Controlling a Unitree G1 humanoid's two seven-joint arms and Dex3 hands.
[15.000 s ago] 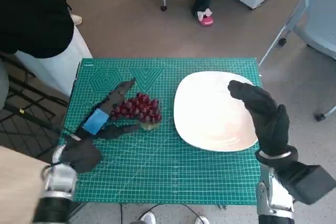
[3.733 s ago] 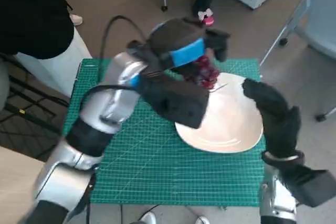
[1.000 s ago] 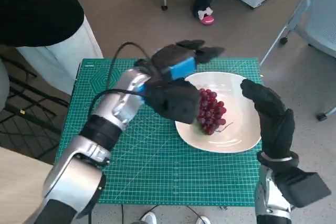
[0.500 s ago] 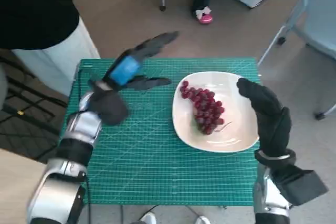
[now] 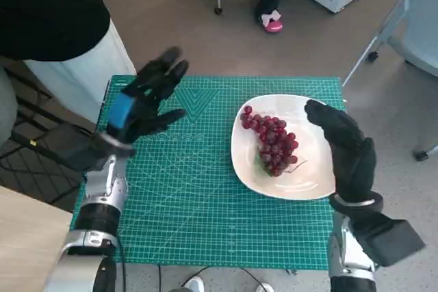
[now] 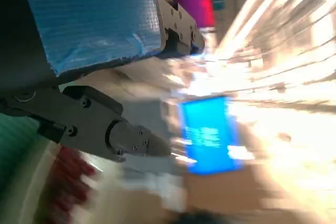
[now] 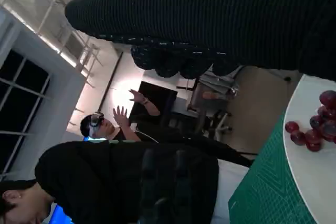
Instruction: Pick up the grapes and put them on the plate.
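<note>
Grapes (image 5: 272, 143) lie on the plate (image 5: 317, 184), right side of the mat (image 5: 198, 196). Left hand (image 5: 145, 104) raised at left, fingers spread, empty. Right hand (image 5: 342, 147) at the plate's right edge, nothing held, fingers look loosely apart. Bunch likely soft, bruisable; best cradled underneath or by stem.

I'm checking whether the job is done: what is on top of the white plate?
The bunch of grapes lies on the white plate, no hand holding it. What lies beneath the bunch cannot be seen.
</note>
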